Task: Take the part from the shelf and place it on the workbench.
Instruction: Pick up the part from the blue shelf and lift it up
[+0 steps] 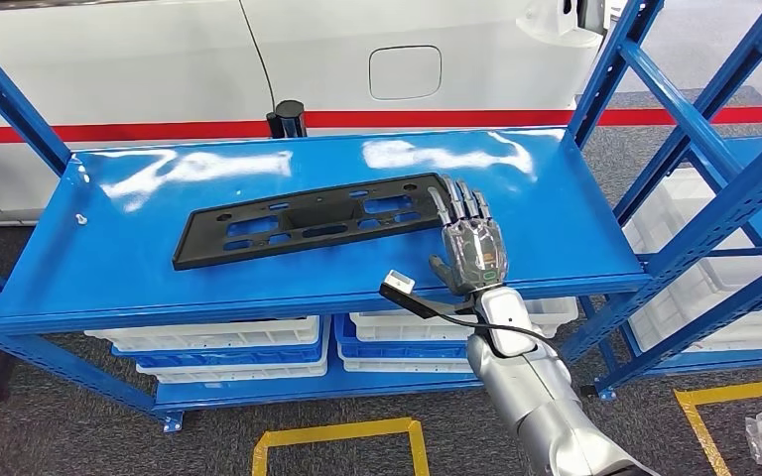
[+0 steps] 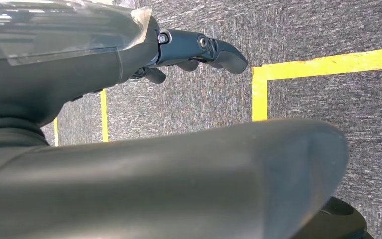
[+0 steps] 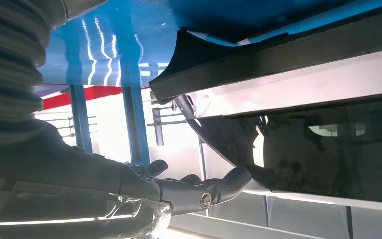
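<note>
The part (image 1: 308,220) is a long flat black plastic plate with cut-outs, lying slightly askew on the blue shelf top (image 1: 119,268). My right hand (image 1: 471,243) hovers at the plate's right end, fingers stretched out and apart over its corner, and holds nothing. In the right wrist view the plate's dark edge (image 3: 278,55) runs close by my extended fingers (image 3: 199,191); I cannot tell whether they touch it. My left hand (image 2: 194,47) hangs beside my body over the grey carpet with nothing in it.
White bins (image 1: 218,342) sit on the lower shelf level. Blue slanted uprights (image 1: 695,109) frame the shelf's right side, with another rack of bins (image 1: 675,218) beyond. A white car body (image 1: 357,50) stands behind. Yellow tape (image 1: 337,433) marks the floor.
</note>
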Available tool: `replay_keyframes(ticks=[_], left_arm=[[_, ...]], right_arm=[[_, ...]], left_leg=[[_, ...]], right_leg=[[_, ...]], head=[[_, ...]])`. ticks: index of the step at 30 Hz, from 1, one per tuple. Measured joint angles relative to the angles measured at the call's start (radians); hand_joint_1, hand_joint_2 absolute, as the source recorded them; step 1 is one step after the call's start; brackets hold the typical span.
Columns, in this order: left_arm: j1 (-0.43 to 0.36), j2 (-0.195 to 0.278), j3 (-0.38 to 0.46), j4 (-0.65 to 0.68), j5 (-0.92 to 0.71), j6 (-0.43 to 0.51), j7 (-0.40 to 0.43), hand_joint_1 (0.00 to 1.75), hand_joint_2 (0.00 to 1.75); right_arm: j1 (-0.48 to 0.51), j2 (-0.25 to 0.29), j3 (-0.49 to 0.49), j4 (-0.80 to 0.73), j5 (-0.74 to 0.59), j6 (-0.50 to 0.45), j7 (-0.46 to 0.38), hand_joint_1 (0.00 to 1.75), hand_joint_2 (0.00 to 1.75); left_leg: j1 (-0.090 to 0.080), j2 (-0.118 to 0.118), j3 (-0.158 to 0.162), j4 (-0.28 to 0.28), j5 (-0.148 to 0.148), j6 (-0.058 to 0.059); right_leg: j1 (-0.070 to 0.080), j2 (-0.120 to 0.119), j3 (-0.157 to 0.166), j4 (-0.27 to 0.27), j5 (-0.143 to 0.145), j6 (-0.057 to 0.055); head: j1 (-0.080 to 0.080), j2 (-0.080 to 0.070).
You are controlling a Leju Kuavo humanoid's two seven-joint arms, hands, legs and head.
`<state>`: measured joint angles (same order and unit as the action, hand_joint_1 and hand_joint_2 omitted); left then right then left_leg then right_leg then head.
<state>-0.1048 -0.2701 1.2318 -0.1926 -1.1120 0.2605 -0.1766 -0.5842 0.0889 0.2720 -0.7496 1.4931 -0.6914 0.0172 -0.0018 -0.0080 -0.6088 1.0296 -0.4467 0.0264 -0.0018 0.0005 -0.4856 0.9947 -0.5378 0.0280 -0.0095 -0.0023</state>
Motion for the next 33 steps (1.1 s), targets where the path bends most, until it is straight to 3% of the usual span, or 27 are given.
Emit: replay_keyframes(ticks=[6, 9, 15, 33], left_arm=[[0.0, 0.0, 0.0, 0.0, -0.003, -0.002, 0.0, 0.0, 0.0], [0.0, 0.001, -0.004, 0.0, -0.013, -0.007, 0.0, 0.0, 0.0], [-0.001, 0.003, -0.015, 0.0, -0.017, -0.009, 0.0, 0.0, 0.0], [0.0, 0.003, -0.025, 0.0, -0.021, -0.012, 0.0, 0.0, 0.0]], right_arm=[[-0.004, 0.002, 0.0, 0.005, -0.014, 0.005, -0.016, 0.0, 1.75], [-0.048, 0.023, 0.0, 0.064, -0.059, 0.021, -0.067, 0.0, 1.75], [-0.122, 0.06, 0.002, 0.172, -0.089, 0.018, -0.082, 0.0, 1.75], [-0.155, 0.067, 0.001, 0.244, -0.127, 0.039, -0.113, 0.0, 1.75]], left_leg=[[0.0, 0.0, 0.0, 0.0, 0.0, 0.0], [0.0, 0.002, 0.0, 0.0, 0.0, 0.0], [0.001, 0.0, 0.001, 0.0, 0.0, 0.0], [0.0, 0.0, 0.0, 0.0, 0.0, 0.0]], right_leg=[[0.0, 0.0, 0.0, 0.0, 0.0, 0.0], [0.001, 0.002, 0.0, 0.0, 0.0, 0.0], [0.001, 0.0, -0.003, 0.0, 0.0, 0.0], [0.001, 0.0, 0.0, 0.0, 0.0, 0.0]], head=[[0.0, 0.0], [0.0, 0.0], [0.0, 0.0], [0.0, 0.0]])
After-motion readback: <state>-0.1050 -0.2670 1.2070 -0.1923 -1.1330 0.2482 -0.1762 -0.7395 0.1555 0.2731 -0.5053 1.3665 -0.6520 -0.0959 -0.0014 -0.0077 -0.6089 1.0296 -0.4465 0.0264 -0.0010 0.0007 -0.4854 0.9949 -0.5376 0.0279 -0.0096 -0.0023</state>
